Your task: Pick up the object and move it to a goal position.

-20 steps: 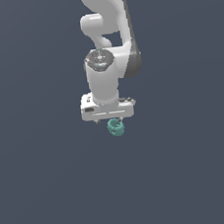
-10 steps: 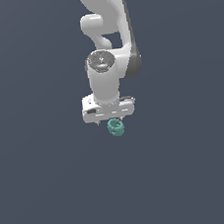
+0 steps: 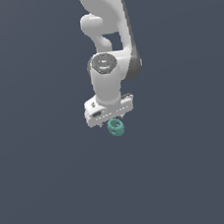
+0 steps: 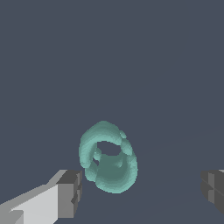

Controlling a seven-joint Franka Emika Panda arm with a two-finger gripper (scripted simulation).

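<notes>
The arm (image 3: 107,45) hung down from the top of the exterior view, its white gripper (image 3: 112,118) pointing downward over a plain dark grey surface (image 3: 53,181). The object (image 3: 116,127), a small teal lumpy ring, sat right under the gripper in that view. In the wrist view the object (image 4: 108,157) lay on the grey floor with its hole facing up toward the camera, and the gripper (image 4: 142,192) stood wide apart around it: one dark finger pad (image 4: 70,192) was just beside the ring's edge, perhaps touching it, while the other pad (image 4: 213,189) was well apart from it. The jaws were not clamped on anything. Compared with half a second and a second before, the gripper had turned, its left end now lower and its right end higher, and the arm had shifted slightly, but the object lay in the same spot below the gripper.
</notes>
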